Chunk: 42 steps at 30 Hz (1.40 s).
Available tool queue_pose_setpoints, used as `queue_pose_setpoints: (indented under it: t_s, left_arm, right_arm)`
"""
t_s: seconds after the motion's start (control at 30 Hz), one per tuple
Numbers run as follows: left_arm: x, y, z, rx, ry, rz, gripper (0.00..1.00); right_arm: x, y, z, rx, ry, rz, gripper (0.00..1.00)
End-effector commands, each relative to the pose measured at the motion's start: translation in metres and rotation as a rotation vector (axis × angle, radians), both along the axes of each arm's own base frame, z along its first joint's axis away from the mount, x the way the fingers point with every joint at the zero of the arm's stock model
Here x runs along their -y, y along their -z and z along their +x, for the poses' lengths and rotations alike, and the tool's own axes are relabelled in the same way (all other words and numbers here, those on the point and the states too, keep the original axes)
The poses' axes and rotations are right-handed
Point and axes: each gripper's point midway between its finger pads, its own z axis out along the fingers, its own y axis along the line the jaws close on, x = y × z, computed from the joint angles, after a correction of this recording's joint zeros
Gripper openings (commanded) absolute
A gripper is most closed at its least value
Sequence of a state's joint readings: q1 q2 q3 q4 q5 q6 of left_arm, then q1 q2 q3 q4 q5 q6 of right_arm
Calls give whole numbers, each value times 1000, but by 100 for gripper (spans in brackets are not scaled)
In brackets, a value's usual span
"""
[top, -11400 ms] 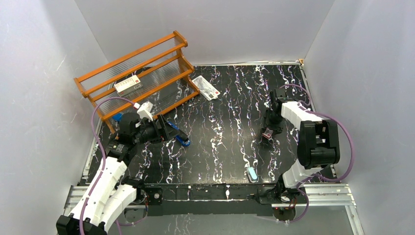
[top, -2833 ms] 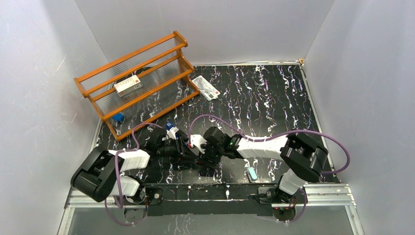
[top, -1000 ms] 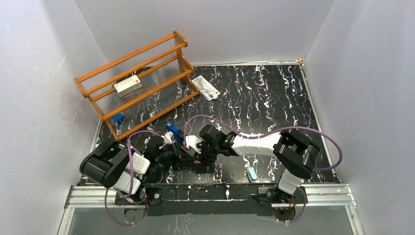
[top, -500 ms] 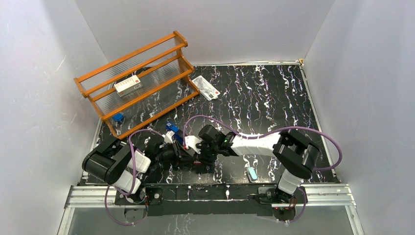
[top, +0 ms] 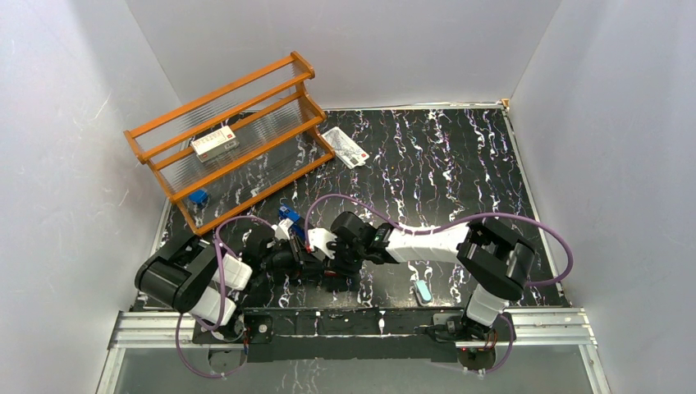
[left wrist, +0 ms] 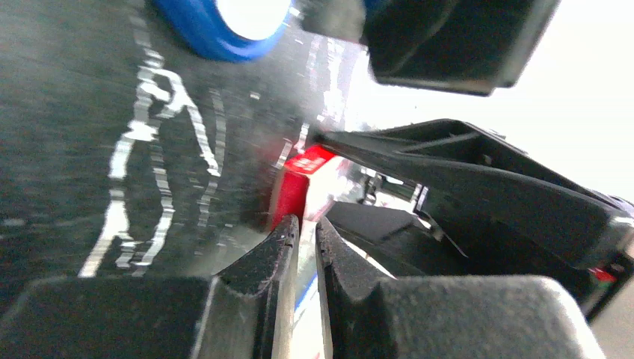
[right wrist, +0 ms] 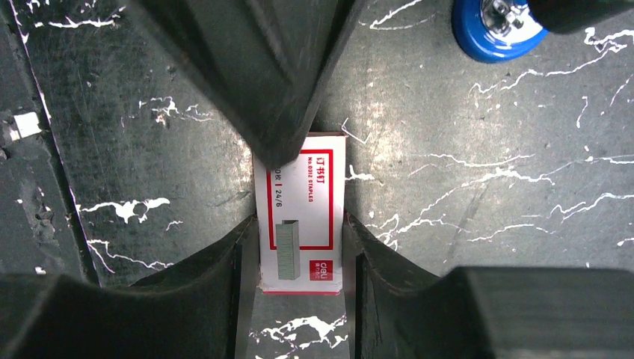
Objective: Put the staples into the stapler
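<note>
Small red-and-white cardboard staple box [right wrist: 300,187] lies flat on the black marbled surface [right wrist: 478,194]. Its long axis runs straight out from the right pincer [right wrist: 299,224], which clamps its 2 long sides. Left pincer [left wrist: 304,228] faces the box's far short end head-on (nearly closed, sliver of gap; can't tell if it pinches anything). Any tray pull should follow that axis. Blue desk stapler [right wrist: 493,30] lies near that far end, apart from the box.
</note>
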<state>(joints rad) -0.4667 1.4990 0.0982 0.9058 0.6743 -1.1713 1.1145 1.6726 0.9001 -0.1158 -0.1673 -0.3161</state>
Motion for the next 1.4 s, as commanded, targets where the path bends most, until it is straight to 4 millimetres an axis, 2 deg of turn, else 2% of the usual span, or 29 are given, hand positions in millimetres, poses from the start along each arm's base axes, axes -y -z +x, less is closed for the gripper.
queue_pose_setpoints:
  t_s: [0.0, 0.33, 0.53, 0.7, 0.93, 1.17, 1.37]
  left_arm:
    - [15, -38, -9, 85, 122, -132, 14]
    - [10, -26, -13, 48, 86, -100, 14]
    - [8, -17, -11, 15, 60, -76, 17]
    - [1, -1, -9, -19, -4, -27, 15]
    - [1, 1, -8, -14, -1, -17, 24]
    - [-4, 6, -7, -15, -34, 6, 26]
    - [1, -3, 4, 38, -38, -9, 31]
  right_arm:
    - [-47, -27, 8, 49, -16, 171, 48]
    - [-49, -25, 11, 43, 9, 162, 50]
    - [-48, -27, 14, 56, 28, 164, 57]
    - [-35, -20, 14, 75, 22, 118, 58]
    - [-18, -19, 11, 128, -53, 78, 58]
    - [-2, -6, -2, 109, -170, 5, 55]
    - [-12, -7, -5, 87, -194, 32, 45]
